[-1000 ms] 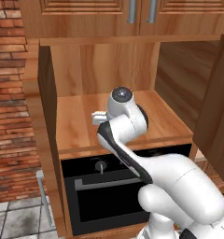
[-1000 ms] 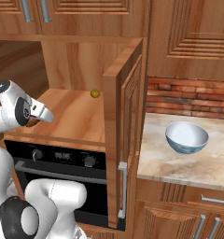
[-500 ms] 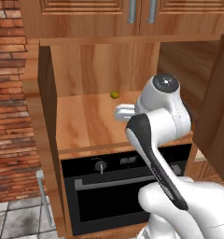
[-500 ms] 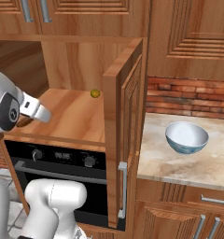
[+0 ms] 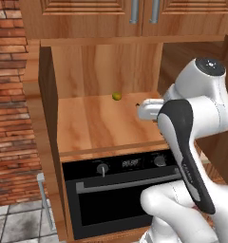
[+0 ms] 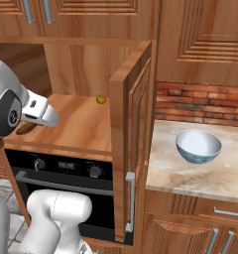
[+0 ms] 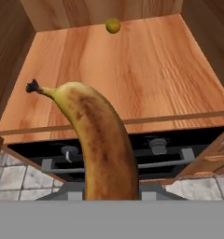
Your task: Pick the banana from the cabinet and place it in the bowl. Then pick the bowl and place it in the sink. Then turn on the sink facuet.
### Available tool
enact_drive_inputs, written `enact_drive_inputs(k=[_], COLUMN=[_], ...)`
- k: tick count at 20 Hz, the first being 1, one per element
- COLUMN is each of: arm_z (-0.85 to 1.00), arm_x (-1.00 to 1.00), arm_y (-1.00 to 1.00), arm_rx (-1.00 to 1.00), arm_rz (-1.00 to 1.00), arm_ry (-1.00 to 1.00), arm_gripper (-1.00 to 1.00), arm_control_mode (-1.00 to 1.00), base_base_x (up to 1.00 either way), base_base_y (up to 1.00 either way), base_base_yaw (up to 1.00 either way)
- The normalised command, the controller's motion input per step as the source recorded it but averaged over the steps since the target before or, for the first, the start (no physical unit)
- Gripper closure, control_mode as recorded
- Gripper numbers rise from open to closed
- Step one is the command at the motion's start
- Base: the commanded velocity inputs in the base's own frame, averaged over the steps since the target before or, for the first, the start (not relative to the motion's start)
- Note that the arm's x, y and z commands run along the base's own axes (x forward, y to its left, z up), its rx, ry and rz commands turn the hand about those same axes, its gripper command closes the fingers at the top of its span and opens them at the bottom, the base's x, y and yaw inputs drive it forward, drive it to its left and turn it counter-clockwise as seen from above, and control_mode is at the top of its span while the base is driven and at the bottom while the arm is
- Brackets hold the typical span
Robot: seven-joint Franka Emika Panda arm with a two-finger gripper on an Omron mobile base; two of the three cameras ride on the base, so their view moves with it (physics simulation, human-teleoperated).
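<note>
Step 1 in hand: carry phase. Curved dull-yellow banana w/ brown mottling (image 7: 97, 144) sits in the gripper (image 7: 106, 189), jaws closed on its lower end; stem points up-left in hand view. It's lifted clear of the light wood shelf board of the wood-grain cabinet (image 7: 132, 79), out over the front edge, above the black oven w/ knobs (image 5: 120, 190). Small round yellow-green fruit (image 5: 116, 96) sits at shelf back, untouched. Round white bowl w/ blue-patterned outside (image 6: 198, 146) is on the pale stone counter (image 6: 190, 173), well apart to the right, past the open wooden cabinet door (image 6: 133, 134). Next, likely: swing arm right around that door, hover over bowl, release.
</note>
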Motion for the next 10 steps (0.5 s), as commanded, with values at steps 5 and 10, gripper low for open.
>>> enact_drive_inputs(k=[5,10], arm_z=[-0.07,0.0], arm_x=[-0.25,-0.16], arm_y=[-0.09,0.0], arm_rx=[0.0,0.0], arm_rz=[0.03,0.0], arm_ry=[-0.14,0.0], arm_gripper=[1.0,1.0], arm_control_mode=[-1.0,-1.0], base_base_x=[0.0,0.0], base_base_y=[0.0,0.0], base_base_yaw=[0.0,0.0])
